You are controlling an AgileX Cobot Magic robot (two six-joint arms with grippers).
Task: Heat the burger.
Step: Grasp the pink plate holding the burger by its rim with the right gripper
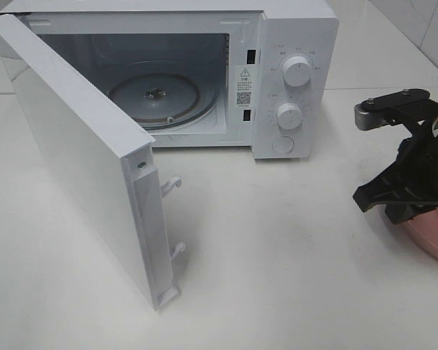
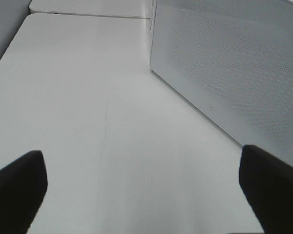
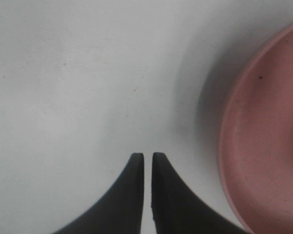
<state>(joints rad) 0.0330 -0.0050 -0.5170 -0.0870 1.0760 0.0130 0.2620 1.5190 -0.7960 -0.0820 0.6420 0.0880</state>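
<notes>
Right tool (image 3: 147,158) hangs nearly closed and empty just beside the pink plate (image 3: 263,146) at the right of the tabletop (image 1: 292,255); the left tool (image 2: 141,168) gapes wide. Just the burger's edge shows on the plate, at the right border of the head view, so widen the jaws first, then grip it gently by its sides.

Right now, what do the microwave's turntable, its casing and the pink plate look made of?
The turntable looks like clear glass, glossy: the hub shows through it and the rim glints. The casing is smooth satin white; painted metal or plastic, can't tell. The pink plate is dull matte pink with small dark specks; ceramic or plastic, open.
</notes>
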